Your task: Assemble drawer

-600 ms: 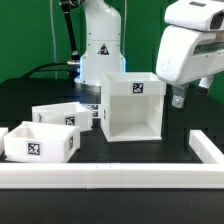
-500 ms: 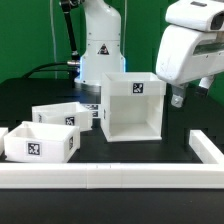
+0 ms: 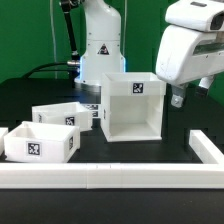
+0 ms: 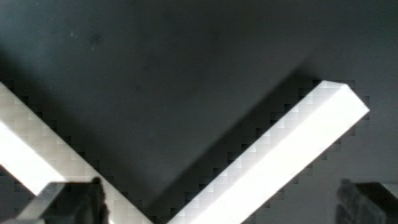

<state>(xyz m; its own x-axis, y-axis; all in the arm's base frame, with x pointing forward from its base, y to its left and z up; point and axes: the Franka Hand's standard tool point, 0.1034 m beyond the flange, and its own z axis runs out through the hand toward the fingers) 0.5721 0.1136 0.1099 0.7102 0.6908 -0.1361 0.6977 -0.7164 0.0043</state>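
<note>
The drawer's tall white housing (image 3: 132, 105) stands upright mid-table, its open side facing the camera and a tag on the front band above the opening. The two low white trays (image 3: 40, 140) (image 3: 58, 113) sit side by side to the exterior view's left of it, each with a tag. My gripper (image 3: 183, 97) hangs in the air to the exterior view's right of the housing, above the table and clear of every part. In the wrist view its jaws (image 4: 221, 207) stand wide apart with nothing between them. None of the drawer parts shows in the wrist view.
A long low white rail (image 3: 100, 178) runs along the table's front and turns back at the exterior view's right (image 3: 206, 148). Its two arms cross the wrist view (image 4: 285, 140) below the gripper. The robot base (image 3: 100, 45) stands behind the housing. A strip of tags (image 3: 90, 114) lies between the trays and the housing.
</note>
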